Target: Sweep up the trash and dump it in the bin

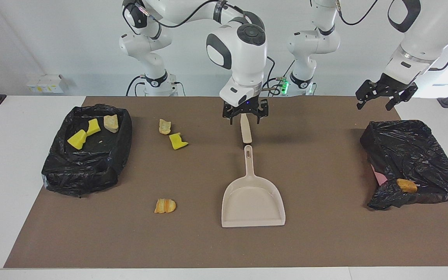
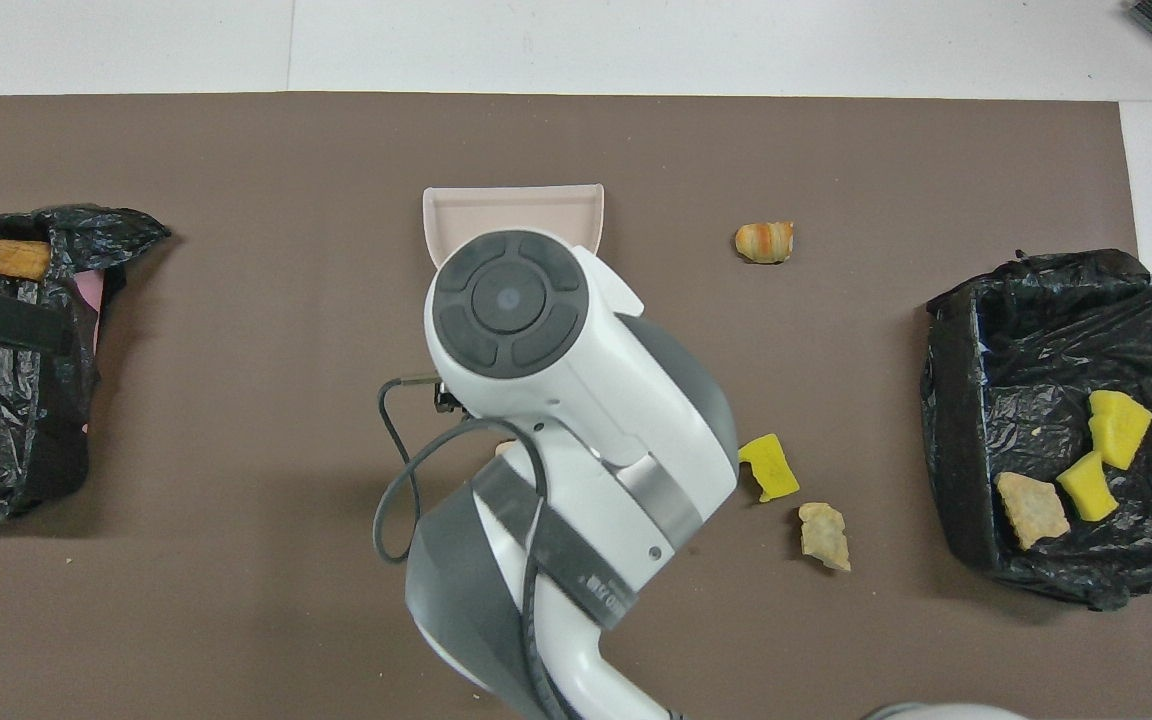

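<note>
On mat: three trash scraps (image 1: 165, 205); in bin (image 1: 88, 171): three.
</note>
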{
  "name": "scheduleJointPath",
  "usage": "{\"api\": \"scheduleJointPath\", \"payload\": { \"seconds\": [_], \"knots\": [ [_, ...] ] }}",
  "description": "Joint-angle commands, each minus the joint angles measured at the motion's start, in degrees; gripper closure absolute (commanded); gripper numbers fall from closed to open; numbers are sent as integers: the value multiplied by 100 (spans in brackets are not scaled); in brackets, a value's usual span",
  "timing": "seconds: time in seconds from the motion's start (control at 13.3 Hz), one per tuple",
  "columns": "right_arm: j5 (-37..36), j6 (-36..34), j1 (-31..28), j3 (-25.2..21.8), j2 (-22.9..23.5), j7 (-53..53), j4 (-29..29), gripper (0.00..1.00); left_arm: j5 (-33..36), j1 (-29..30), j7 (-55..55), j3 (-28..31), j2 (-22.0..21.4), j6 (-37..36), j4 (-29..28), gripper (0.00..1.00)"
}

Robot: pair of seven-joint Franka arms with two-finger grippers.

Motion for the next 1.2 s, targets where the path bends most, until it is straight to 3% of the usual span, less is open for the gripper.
{"api": "scheduleJointPath", "payload": {
  "seconds": [0.0,0.15,0.3,0.82,1.12],
  "knots": [
    [301,436,145,7,-939,180,-1601,0,73,-59,20,-58,-145,-12,-129,0],
    [846,1137,207,7,-1563,189,-2777,0,55,-67,-33,-84,-145,23,-137,0],
    [1041,1622,530,7,-1812,242,-3501,0,55,-190,-250,-181,-76,390,-181,0],
    [1068,3107,1200,7,-1610,936,-4724,0,55,-875,-1034,-198,425,1244,-217,0],
    [1068,3294,1227,7,-1557,1068,-4744,4,55,-1419,-1376,-190,926,1814,-208,0]
  ]
}}
